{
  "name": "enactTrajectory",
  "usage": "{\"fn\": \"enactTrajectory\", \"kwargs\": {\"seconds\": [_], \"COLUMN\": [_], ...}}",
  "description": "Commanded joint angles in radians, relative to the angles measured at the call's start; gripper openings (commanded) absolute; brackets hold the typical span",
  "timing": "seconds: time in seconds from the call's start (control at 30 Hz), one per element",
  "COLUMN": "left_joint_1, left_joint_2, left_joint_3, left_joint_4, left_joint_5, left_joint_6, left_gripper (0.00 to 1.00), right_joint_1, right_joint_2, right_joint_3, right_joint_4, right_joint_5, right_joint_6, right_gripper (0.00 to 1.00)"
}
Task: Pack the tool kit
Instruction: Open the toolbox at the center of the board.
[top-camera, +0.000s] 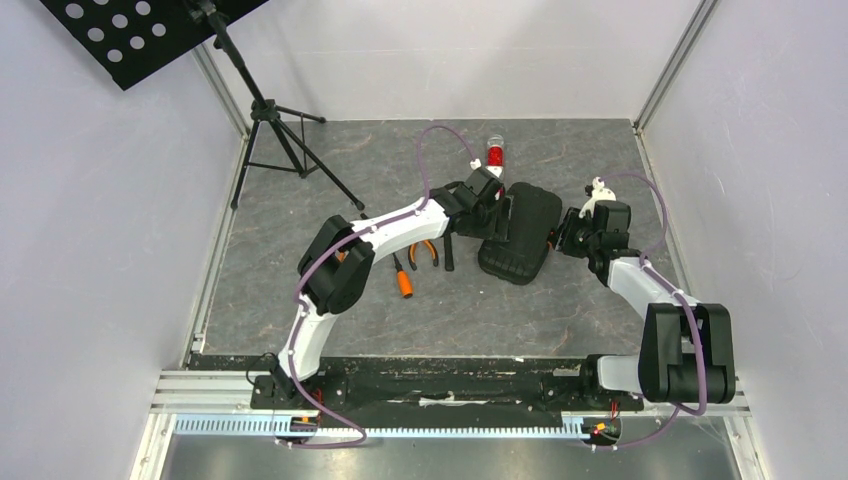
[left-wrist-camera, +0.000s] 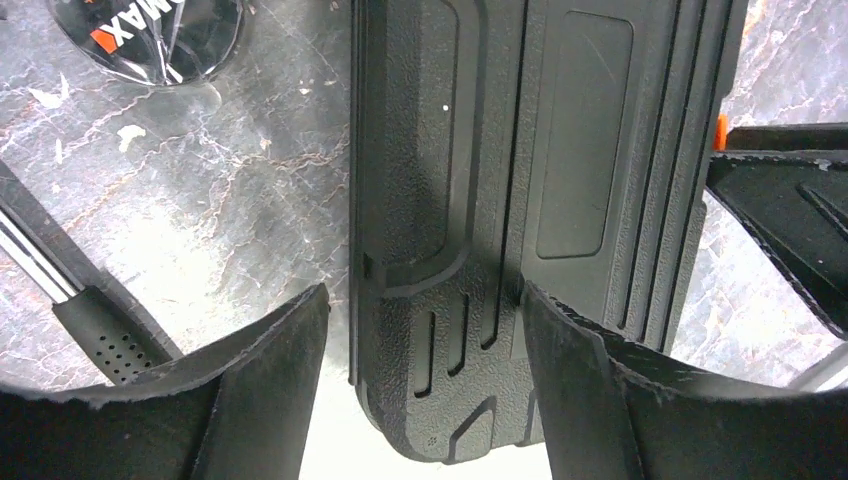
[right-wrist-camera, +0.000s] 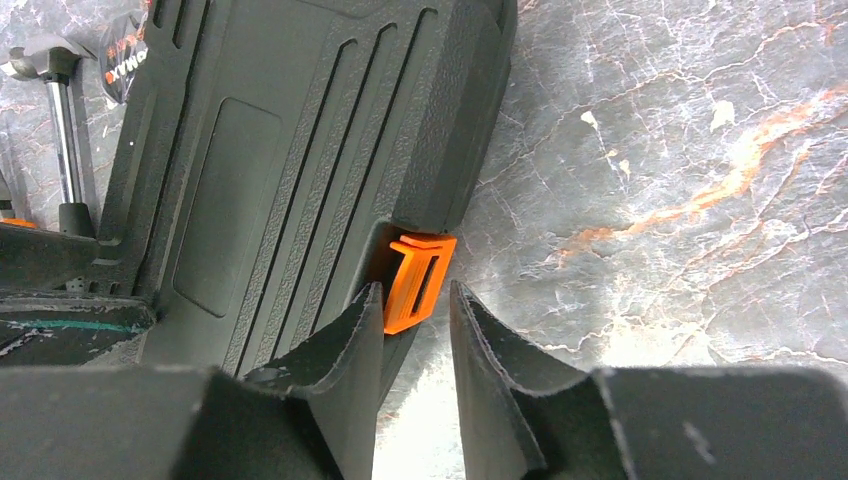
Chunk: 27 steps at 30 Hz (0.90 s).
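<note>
The black ribbed tool case (top-camera: 520, 232) lies closed on the table. My left gripper (top-camera: 487, 200) is open at its far left edge; in the left wrist view the case's corner (left-wrist-camera: 450, 330) sits between the spread fingers (left-wrist-camera: 270, 380), with no contact visible. My right gripper (top-camera: 568, 238) is at the case's right side, narrowly open. The orange latch (right-wrist-camera: 418, 280) lies at its fingertips (right-wrist-camera: 365, 340), close to the left one. Orange-handled pliers (top-camera: 425, 252), an orange-and-black screwdriver (top-camera: 402, 280) and a hammer (top-camera: 448, 250) lie loose left of the case.
A red tube (top-camera: 494, 152) lies behind the case. A black tripod stand (top-camera: 280, 130) holding a perforated tray stands at the back left. White walls enclose the table on three sides. The left arm's elbow (top-camera: 340, 265) hangs over the table beside the loose tools.
</note>
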Motion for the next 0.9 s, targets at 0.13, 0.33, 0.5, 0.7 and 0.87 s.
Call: {"fn": "enactTrajectory", "kwargs": {"seconds": [0.13, 0.33, 0.5, 0.7, 0.87], "left_joint_1": [-0.006, -0.006, -0.006, -0.006, -0.006], "left_joint_2": [0.021, 0.017, 0.002, -0.037, -0.042], "left_joint_3": [-0.051, -0.131, -0.153, -0.172, -0.191], "left_joint_4": [-0.071, -0.049, -0.029, 0.007, 0.039], "left_joint_5": [-0.068, -0.069, -0.053, -0.019, 0.035], "left_joint_6": [-0.01, -0.062, -0.075, -0.088, -0.109], "left_gripper": [0.59, 0.51, 0.5, 0.53, 0.53], "right_joint_1": [-0.004, -0.107, -0.136, -0.15, -0.212], "right_joint_2": [0.032, -0.043, -0.105, -0.19, -0.172], "right_joint_3": [-0.088, -0.159, -0.193, -0.221, -0.297], "right_joint_4": [-0.178, -0.132, -0.08, 0.071, 0.285], "right_joint_5": [0.188, 0.154, 0.086, -0.088, -0.277], "right_joint_6": [-0.039, 0.018, 0.044, 0.129, 0.245], "right_gripper": [0.22, 0.08, 0.1, 0.33, 0.47]}}
